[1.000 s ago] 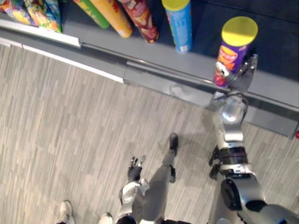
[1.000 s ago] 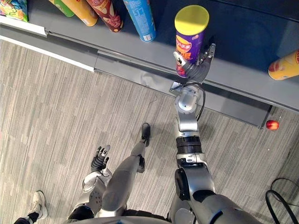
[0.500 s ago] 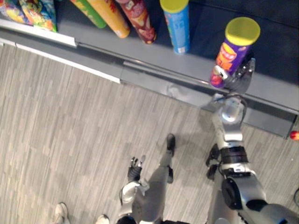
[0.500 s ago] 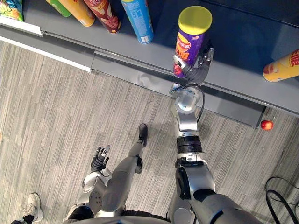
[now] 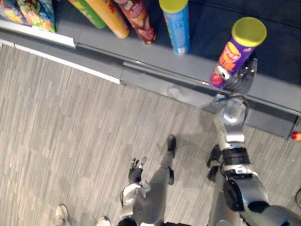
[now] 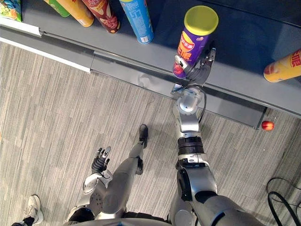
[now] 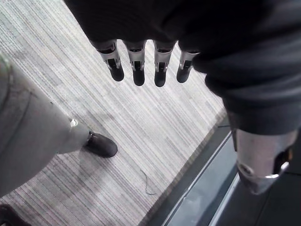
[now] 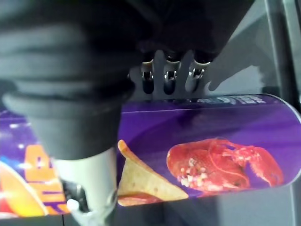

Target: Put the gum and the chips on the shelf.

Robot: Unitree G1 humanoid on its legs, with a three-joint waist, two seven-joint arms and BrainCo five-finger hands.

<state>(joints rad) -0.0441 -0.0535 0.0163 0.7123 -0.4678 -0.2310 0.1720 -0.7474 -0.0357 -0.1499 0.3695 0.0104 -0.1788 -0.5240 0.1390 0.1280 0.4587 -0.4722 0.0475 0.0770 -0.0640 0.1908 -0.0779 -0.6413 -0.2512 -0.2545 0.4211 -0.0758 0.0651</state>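
I am setting down the chips: my right hand (image 6: 199,69) has its fingers and thumb open round the purple chips can (image 6: 196,37). The can stands upright near the front edge of the shelf (image 6: 141,49), yellow lid up. Next I should withdraw without tipping it. My left hand (image 6: 100,161) hangs relaxed, empty.

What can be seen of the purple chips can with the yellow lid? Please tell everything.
The chips can is a tall purple tube, seemingly cardboard, with a yellow lid closed on top. Its side bears an orange patch and a picture of a chip and a red lobster. It stands roughly upright at the front of the grey shelf. The right hand is open around it near the bottom, thumb on one side, fingers on the other. Whether its base rests on the shelf I cannot tell.
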